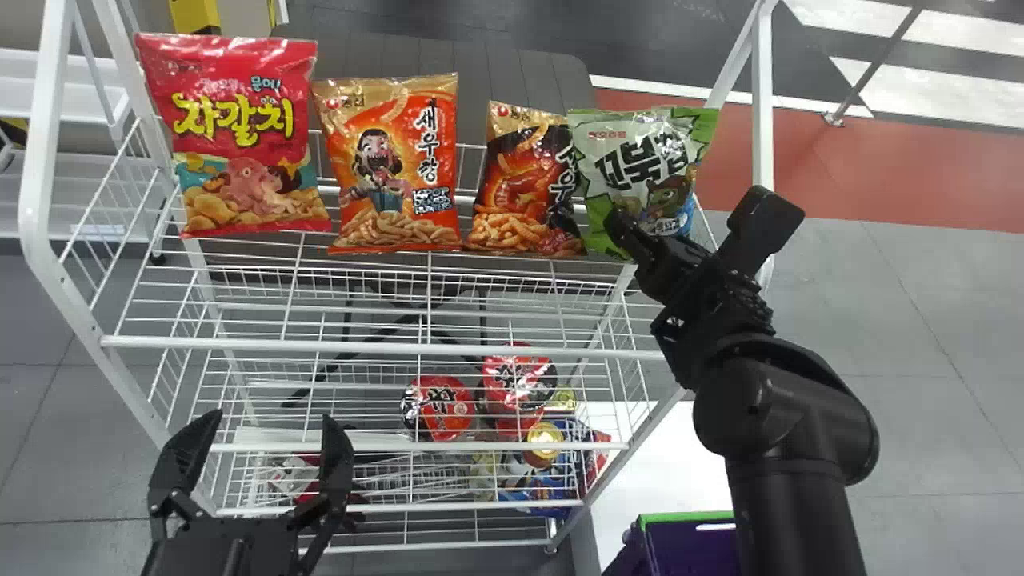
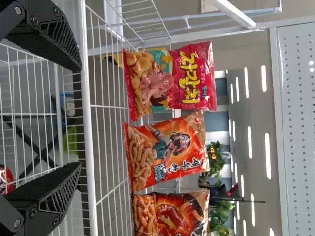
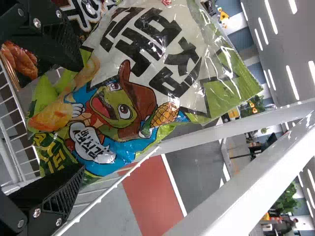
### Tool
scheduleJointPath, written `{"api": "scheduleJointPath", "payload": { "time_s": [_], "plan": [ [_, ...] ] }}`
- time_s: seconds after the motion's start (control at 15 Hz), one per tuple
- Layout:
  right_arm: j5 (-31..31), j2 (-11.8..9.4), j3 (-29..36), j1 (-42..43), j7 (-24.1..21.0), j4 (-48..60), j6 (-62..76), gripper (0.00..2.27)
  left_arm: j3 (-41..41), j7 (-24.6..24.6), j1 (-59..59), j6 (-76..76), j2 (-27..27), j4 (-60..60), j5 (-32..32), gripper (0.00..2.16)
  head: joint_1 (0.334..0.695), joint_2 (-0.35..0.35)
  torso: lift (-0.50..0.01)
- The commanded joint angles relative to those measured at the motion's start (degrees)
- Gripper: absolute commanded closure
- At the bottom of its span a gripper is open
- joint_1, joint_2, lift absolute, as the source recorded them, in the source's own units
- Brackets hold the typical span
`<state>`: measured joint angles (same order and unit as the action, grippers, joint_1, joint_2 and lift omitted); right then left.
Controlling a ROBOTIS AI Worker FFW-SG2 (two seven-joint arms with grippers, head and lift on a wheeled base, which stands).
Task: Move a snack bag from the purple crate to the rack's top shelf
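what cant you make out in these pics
- purple crate: head view, mostly cut off by the bottom edge, contents unclear
- green snack bag, lower corner: head view, behind the right hand
- black-and-orange bag, right side: head view, behind the green snack bag
- red cup: head view, partly behind shelf wires

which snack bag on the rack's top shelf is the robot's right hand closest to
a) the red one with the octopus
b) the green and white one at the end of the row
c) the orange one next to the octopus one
b, the right hand is open right by the green and white bag, with its fingers spread
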<state>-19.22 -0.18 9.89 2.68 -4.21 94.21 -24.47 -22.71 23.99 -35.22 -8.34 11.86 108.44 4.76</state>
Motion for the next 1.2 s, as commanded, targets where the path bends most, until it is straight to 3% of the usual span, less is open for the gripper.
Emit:
{"api": "scheduleJointPath", "payload": {
  "time_s": [0.0, 0.6, 0.67, 0.73, 0.8, 0.87, 0.93, 1.0, 1.13],
  "plan": [
    [0.24, 0.23, -0.14, -0.13, 1.22, 0.72, -0.10, 0.14, -0.14, 0.00, 0.15, 0.22, 0.00, -0.16, 0.07, 0.14, 0.695, -0.210, 0.000],
    [-0.03, 0.23, -3.48, -3.30, 1.31, 7.31, -0.46, 0.15, -0.14, 0.00, 0.77, 0.22, -0.09, -1.04, -0.02, 0.14, 0.695, -0.171, 0.000],
    [0.15, 0.23, -3.83, -3.47, 1.31, 7.92, -0.46, 0.24, -0.14, 0.00, 1.03, 0.22, -0.35, -1.56, -0.02, 0.14, 0.695, -0.169, 0.000],
    [0.41, 0.23, -3.83, -3.47, 1.40, 8.10, -0.46, 0.38, -0.23, 0.00, 1.12, 0.22, -0.35, -1.65, -0.02, 0.14, 0.695, -0.168, 0.000],
    [0.94, 0.23, -3.83, -3.03, 1.40, 8.01, -0.46, 0.77, -0.23, 0.00, 1.12, 0.22, -0.35, -1.65, -0.02, 0.14, 0.695, -0.165, 0.000],
    [1.38, 0.23, -4.00, -2.86, 1.40, 8.01, -0.63, 1.32, -0.23, 0.00, 1.12, 0.22, -0.35, -1.65, -0.02, 0.14, 0.695, -0.164, 0.000],
    [1.64, 0.23, -4.18, -2.77, 1.66, 8.01, -1.16, 1.66, -0.23, 0.00, 1.12, 0.22, -0.35, -1.65, -0.02, 0.14, 0.695, -0.165, 0.000],
    [2.17, 0.23, -4.44, -2.77, 2.63, 8.01, -1.16, 1.85, -0.23, 0.00, 1.12, 0.22, -0.35, -1.74, -0.02, 0.14, 0.695, -0.164, 0.000],
    [2.52, 0.23, -4.79, -2.86, 2.54, 8.01, -1.16, 1.90, -0.23, 0.09, 1.12, 0.22, -0.35, -1.74, -0.02, 0.14, 0.695, -0.156, 0.000]
  ]
}}
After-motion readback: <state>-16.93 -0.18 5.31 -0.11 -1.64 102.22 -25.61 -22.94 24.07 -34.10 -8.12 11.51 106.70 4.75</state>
